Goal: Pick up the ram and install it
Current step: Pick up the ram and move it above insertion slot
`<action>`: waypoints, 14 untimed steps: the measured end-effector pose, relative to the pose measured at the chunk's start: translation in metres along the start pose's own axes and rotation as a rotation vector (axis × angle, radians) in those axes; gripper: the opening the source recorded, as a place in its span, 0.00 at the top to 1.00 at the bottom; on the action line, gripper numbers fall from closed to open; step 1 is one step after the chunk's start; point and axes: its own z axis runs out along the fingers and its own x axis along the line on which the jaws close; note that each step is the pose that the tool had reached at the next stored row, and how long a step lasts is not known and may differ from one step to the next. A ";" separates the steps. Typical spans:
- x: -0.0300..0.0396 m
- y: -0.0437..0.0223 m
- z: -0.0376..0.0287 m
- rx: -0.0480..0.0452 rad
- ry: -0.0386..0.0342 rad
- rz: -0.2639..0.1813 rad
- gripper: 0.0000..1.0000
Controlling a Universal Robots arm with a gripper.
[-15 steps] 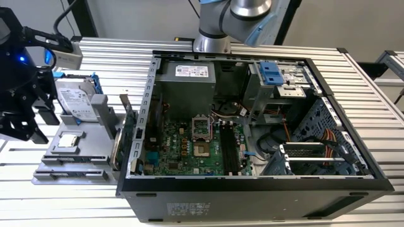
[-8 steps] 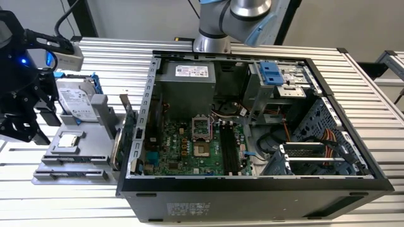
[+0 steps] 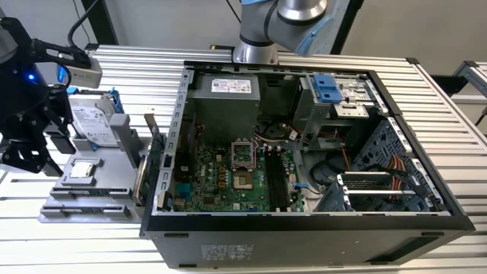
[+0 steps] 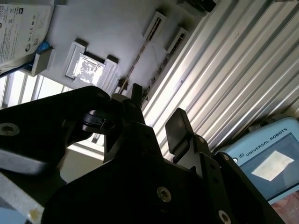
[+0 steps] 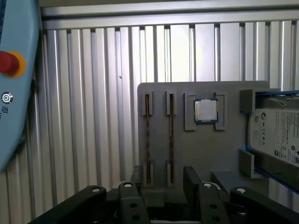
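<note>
- The ram (image 5: pixel 171 140) is a long, thin stick. It stands on its edge in a slot of the grey holder (image 5: pixel 196 158), which lies on the ribbed metal worktop (image 5: pixel 93 93).
- A second stick (image 5: pixel 147 140) just like it stands in the next slot, right beside it. It is not clear which of the two the claw is after.
- The claw (image 5: pixel 163 176) is open and holds nothing. In the first wrist view it hangs over one end of the two slots, with a finger out on each side. It does not seem to touch either stick.
- The ram looks light and stiff, but easy to hurt. It is so thin that a sideways push could probably bend or snap it.
- Its thin top edge is what faces the claw. The best hold is likely a gentle pinch on the two flat sides near the middle. There the stick is free between the little end blocks of its slot.
- The flat sides may be a bit slippery, so the pinch should be straight and even.
- The grey holder also keeps a square shiny chip (image 5: pixel 205 111) in its own pocket and a hard drive (image 5: pixel 275 135) in a blue-edged bay.
- The computer case (image 3: pixel 304 242) lies open in the exterior view. Inside is a green main board (image 3: pixel 220 182), and its long black slots (image 3: pixel 275 182) look empty.
</note>
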 end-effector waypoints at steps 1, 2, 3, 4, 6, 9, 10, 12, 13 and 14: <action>0.0000 0.0002 0.0008 0.0020 0.0000 0.000 0.00; -0.0001 0.0004 0.0014 0.0043 0.0000 0.000 0.00; -0.0001 0.0004 0.0021 0.0056 -0.0001 -0.001 0.00; -0.0001 0.0004 0.0027 0.0061 0.0000 -0.004 0.00; -0.0002 0.0006 0.0034 0.0063 0.0012 -0.013 0.00; -0.0002 0.0008 0.0041 0.0068 0.0027 -0.029 0.00; -0.0002 0.0008 0.0042 0.0070 0.0030 -0.032 0.00; -0.0002 0.0008 0.0043 0.0070 0.0031 -0.032 0.00; -0.0002 0.0008 0.0044 0.0071 0.0030 -0.032 0.00; -0.0002 0.0009 0.0044 0.0071 0.0030 -0.032 0.00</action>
